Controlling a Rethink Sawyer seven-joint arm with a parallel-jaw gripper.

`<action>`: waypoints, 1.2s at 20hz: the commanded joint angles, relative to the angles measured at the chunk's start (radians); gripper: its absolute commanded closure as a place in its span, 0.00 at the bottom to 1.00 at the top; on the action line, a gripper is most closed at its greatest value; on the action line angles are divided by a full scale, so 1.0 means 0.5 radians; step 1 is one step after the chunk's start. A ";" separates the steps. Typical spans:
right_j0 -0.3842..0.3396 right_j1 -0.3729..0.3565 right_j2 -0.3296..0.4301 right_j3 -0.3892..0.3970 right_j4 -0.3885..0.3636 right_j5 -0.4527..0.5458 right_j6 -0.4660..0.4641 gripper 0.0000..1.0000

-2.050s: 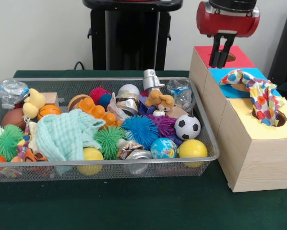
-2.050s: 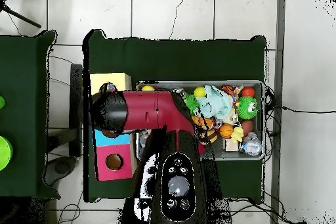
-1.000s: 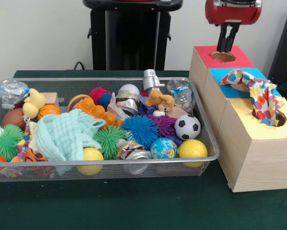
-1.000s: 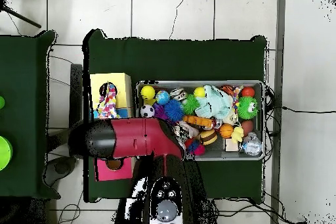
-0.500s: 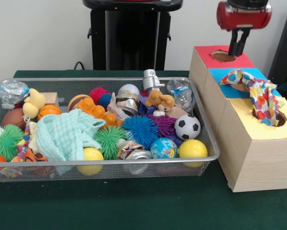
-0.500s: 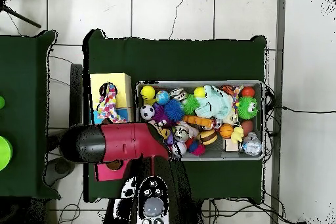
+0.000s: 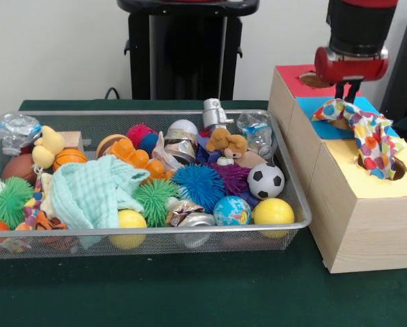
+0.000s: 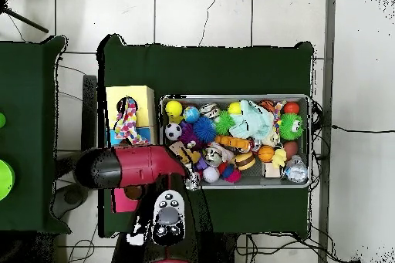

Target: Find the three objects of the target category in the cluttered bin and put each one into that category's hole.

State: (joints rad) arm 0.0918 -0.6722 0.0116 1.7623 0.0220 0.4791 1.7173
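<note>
- Plainly, the spotted multicoloured cloth (image 7: 367,133) is draped over the wooden sorting box (image 7: 356,218), hanging between its blue-topped and yellow-topped holes.
- Just beyond it, toward the box's red-topped end, hangs the red-and-black gripper (image 7: 346,90).
- Whether its fingers are parted, I cannot tell.

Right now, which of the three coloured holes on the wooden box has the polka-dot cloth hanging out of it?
The yellow hole, at the box's near end in the front view: the polka-dot cloth drapes from it over the blue hole. The red hole is clear.
</note>
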 commanded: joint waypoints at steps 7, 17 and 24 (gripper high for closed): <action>0.127 0.379 0.076 -0.340 0.177 -0.112 0.446 1.00; 0.194 0.320 0.002 -0.553 0.206 0.263 0.395 1.00; 0.173 0.257 -0.015 -0.570 0.171 0.399 0.351 1.00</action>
State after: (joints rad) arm 0.1718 -0.5191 -0.0350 1.5776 0.0641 0.5939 1.7173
